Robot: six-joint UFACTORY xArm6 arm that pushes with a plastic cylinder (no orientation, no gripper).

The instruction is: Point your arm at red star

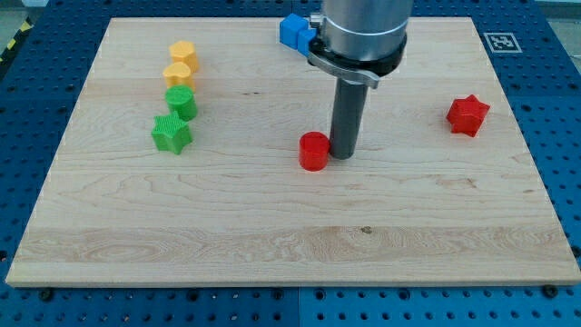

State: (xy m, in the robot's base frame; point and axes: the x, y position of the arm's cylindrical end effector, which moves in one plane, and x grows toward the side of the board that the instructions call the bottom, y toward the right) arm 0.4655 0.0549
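The red star (467, 114) lies on the wooden board (290, 245) at the view's right. My tip (344, 153) is near the board's middle, far to the left of the star. It stands right beside a red cylinder (314, 151), touching or almost touching its right side. The arm's grey body rises from the rod to the view's top.
A blue block (294, 32) sits at the view's top, partly hidden by the arm. At the view's left, two yellow blocks (181, 64) lie above a green cylinder (181, 102) and a green star (171, 133). A printed marker (502, 42) sits off the board's top right.
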